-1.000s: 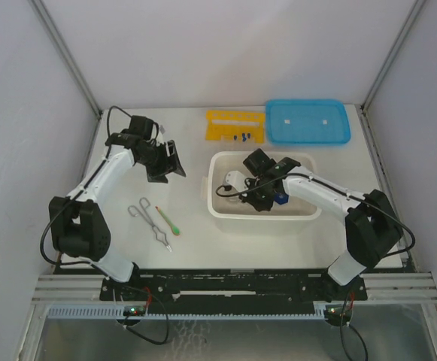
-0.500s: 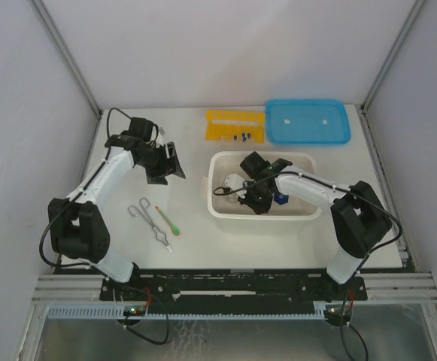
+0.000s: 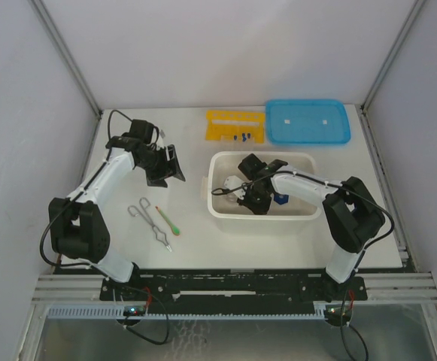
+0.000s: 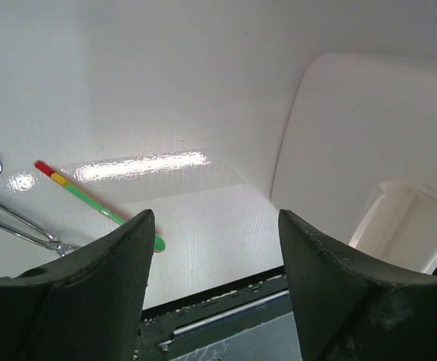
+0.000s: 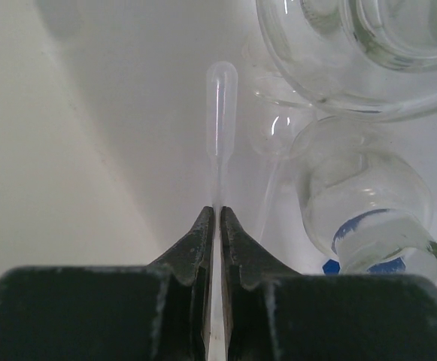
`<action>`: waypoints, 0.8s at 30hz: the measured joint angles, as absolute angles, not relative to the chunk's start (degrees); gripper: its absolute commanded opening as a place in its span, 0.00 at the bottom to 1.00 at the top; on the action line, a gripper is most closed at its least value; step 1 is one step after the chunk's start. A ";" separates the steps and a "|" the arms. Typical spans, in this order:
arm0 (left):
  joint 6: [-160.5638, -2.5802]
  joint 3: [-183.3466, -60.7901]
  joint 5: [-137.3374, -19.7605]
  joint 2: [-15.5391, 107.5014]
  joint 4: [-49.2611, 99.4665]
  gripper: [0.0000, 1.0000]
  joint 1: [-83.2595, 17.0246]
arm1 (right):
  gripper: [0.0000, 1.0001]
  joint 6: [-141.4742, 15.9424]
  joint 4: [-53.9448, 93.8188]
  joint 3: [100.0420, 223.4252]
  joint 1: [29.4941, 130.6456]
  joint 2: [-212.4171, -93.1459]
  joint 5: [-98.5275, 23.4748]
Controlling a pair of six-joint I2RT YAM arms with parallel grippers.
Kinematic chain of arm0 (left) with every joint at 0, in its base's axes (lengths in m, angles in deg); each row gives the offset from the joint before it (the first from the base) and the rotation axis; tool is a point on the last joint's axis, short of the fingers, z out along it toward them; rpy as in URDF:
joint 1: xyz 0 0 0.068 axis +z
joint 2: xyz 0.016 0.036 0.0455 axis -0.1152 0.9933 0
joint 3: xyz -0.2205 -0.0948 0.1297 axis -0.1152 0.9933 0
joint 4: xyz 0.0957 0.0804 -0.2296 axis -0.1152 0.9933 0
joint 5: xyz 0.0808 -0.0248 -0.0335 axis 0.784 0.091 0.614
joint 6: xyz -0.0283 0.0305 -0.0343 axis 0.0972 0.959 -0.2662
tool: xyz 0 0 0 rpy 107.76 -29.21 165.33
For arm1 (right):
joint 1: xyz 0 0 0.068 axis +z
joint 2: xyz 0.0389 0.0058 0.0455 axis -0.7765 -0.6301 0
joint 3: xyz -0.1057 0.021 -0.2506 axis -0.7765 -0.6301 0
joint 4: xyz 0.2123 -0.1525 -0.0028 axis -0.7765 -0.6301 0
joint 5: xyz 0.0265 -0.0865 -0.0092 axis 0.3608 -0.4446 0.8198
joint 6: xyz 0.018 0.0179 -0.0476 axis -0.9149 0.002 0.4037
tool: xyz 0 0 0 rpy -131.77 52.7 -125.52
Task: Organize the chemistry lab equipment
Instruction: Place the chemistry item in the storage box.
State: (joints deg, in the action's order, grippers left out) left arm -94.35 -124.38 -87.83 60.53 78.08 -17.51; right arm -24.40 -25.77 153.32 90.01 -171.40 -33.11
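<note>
White tub [image 3: 302,212] at table centre, holding clear glass vessels [image 5: 361,188], one lying on its side with blue markings too blurred to read, and a clear plastic pipette [image 5: 220,113]. The right gripper [image 5: 216,218] reaches into the tub with its jaws pinched shut on the thin stem of the pipette, whose bulb points away from the fingers. Behind the tub lies the yellow tube rack [image 3: 235,125], with small blue-capped tubes [image 3: 241,138] at its near edge; just beside it, to the right, the blue lid [image 3: 308,121] bears two small white marks, no writing legible. The left gripper [image 4: 216,248] hovers above bare table left of the tub, jaws spread wide and holding nothing. Metal tongs [image 3: 149,220] and the green-tipped stick [image 3: 167,220] lie side by side near the front left.
</note>
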 measured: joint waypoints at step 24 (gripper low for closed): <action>-94.18 -122.80 -87.85 60.53 78.23 0.70 -17.51 | 0.19 -26.30 -25.29 152.97 88.64 -168.71 -34.73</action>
State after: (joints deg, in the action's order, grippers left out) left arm -94.18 -122.80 -87.85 60.53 78.23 -17.51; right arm -26.30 -25.29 152.97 88.64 -168.71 -34.73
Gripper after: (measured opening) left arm 0.709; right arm 0.188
